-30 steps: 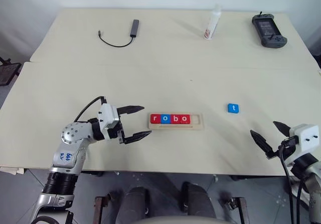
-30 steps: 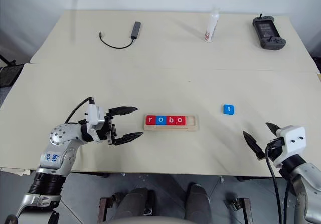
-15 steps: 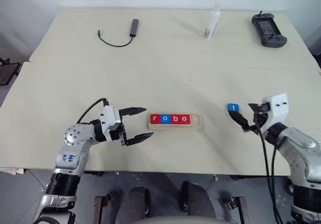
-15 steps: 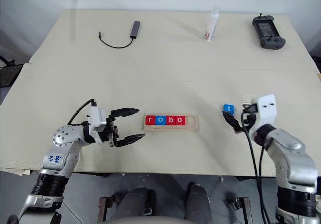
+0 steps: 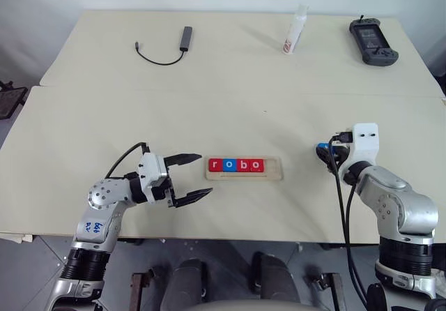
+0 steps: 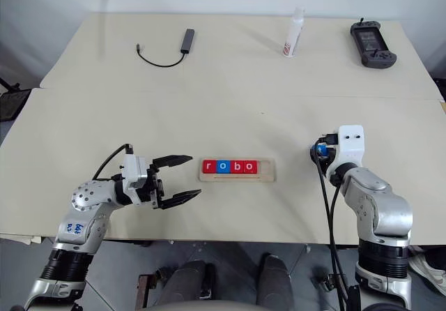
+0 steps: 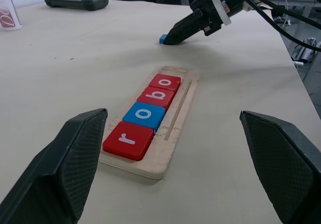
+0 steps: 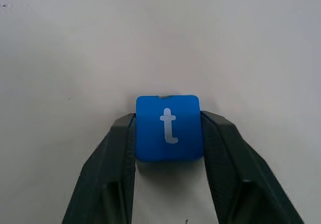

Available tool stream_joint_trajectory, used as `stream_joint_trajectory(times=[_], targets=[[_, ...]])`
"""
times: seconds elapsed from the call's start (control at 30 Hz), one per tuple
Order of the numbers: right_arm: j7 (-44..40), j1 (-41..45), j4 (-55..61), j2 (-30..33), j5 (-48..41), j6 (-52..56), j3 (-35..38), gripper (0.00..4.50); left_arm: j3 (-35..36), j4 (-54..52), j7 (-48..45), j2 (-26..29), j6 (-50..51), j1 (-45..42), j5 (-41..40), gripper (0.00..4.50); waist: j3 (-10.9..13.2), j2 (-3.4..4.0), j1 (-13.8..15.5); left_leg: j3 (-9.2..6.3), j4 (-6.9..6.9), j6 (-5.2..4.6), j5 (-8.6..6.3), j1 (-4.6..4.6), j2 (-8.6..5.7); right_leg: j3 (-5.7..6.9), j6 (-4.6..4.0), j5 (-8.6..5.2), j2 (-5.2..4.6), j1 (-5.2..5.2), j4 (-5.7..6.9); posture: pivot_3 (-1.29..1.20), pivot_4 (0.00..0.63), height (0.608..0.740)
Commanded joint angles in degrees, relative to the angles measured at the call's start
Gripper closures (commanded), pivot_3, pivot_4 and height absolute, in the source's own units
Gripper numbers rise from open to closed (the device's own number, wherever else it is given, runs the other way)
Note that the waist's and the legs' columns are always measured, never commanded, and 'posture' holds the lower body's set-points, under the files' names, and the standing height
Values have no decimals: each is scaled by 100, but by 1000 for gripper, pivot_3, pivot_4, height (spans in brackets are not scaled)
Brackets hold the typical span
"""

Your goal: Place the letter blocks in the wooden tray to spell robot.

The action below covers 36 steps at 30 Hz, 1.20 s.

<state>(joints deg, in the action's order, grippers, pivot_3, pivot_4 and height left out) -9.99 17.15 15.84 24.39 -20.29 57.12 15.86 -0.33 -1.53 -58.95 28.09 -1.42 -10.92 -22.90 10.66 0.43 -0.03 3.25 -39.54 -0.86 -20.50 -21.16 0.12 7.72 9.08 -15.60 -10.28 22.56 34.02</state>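
Note:
The wooden tray (image 5: 272, 176) lies at the table's middle front, with letter blocks r (image 5: 215, 164), o (image 5: 229, 164), b (image 5: 243, 164) and o (image 5: 256, 164) side by side from its left end; its right end slot is bare. The blue t block (image 8: 169, 127) lies flat on the table to the tray's right. My right gripper (image 8: 169, 119) is shut on it, one finger pressed against each side. My left gripper (image 5: 204, 174) stands open just left of the tray, holding nothing.
At the table's far side lie a black cable with an adapter (image 5: 167, 49), a white bottle (image 5: 295, 31) and a dark game controller (image 5: 374, 42). A seam (image 5: 209, 89) crosses the table between them and the tray.
My right arm swung in from the front right edge to the t block, and its fingers closed from wide open onto the block's sides. The left gripper stayed in place.

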Motion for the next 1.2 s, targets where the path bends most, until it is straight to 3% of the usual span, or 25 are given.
stream_joint_trajectory(times=[0.03,0.23,0.37,0.5,0.53,0.67,0.77,0.9,1.03,1.2], targets=[[55,37,461,40,-56,204,69,3039,30,-108,-37,8,-79,-51,-30,0,0,0,1,0,0,0,0,0,0,0,0,0,0,0,0,0,150,740],[333,-274,1517,-228,-174,788,246,3039,-26,124,-190,-37,-144,-200,-21,0,0,1,7,-1,1,0,0,-2,0,0,0,0,0,3,0,0,150,740],[668,-860,2586,-866,-274,1300,60,3039,-90,319,-325,-99,-157,-364,-44,0,0,1,15,-3,7,0,0,-2,0,2,0,0,1,4,-1,0,150,740],[831,-1113,2770,-1271,-209,1350,-86,3039,-161,398,-469,-132,-145,-430,-37,0,0,2,-5,5,9,-2,-1,-1,-6,-7,2,1,0,5,-3,0,150,740],[819,-1145,2790,-1275,-193,1283,-171,2307,-161,412,-481,-139,-148,-443,-31,0,0,2,-6,6,9,-3,-1,1,-6,-10,2,1,0,5,-3,0,150,740],[687,-1173,2795,-1189,-206,1075,-232,964,-142,429,-501,-153,-150,-467,-16,0,0,2,-10,5,13,-3,-1,1,-3,-9,2,1,1,8,-3,0,150,740],[-246,-877,2502,-347,-680,1126,198,16,-89,352,-470,-129,-149,-412,-22,0,0,2,-8,8,13,-4,-2,-1,-6,-12,2,1,0,9,-5,0,150,740],[-1830,-669,1780,1255,-851,471,-116,16,-63,327,-398,-142,-182,-357,3,0,1,1,2,10,11,-15,-8,1,-7,-13,4,2,-2,6,-9,0,150,740],[-3890,-602,845,2849,-294,-1395,-1096,16,-31,299,-308,-137,-240,-313,34,0,2,-3,-5,10,22,-17,-9,2,-6,-7,4,2,0,4,-23,0,150,740],[-5322,-26,-972,3337,386,-3291,-1917,16,-2,161,-235,-94,-264,-218,37,0,6,-12,-18,21,21,-18,-10,7,-8,-10,10,5,-2,0,-27,0,150,740]])
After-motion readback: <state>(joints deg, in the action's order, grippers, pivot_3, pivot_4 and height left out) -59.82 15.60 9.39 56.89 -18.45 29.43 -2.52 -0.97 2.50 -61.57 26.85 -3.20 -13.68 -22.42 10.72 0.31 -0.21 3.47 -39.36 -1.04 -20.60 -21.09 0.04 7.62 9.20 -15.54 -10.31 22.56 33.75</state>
